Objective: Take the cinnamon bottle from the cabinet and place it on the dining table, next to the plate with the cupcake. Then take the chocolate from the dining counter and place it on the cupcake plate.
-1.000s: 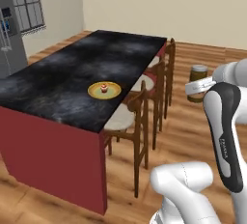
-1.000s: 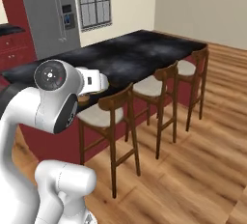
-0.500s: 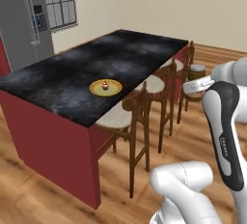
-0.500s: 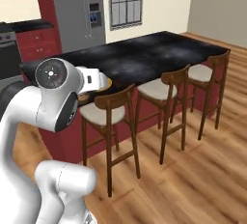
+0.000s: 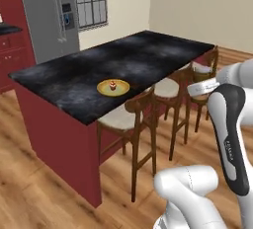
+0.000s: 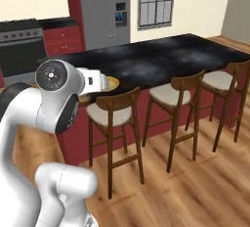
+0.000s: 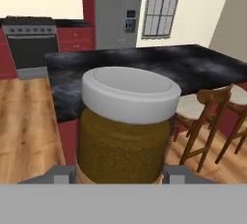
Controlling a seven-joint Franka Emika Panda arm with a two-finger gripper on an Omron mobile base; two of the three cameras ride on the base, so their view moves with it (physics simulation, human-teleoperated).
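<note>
I have swung round to face the bench (image 5: 74, 82) more, claw (image 7: 118, 172) clamped on the cinnamon bottle (image 7: 126, 126), plate (image 5: 113, 87) still well apart

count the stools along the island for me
3, all on the near long side of the dining table: first stool nearest the plate, second stool in the middle, third stool at the far end. The robot's body could hide more.

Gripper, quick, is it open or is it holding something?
Gripper: shut on the cinnamon bottle, finger tips either side of its base.
</note>
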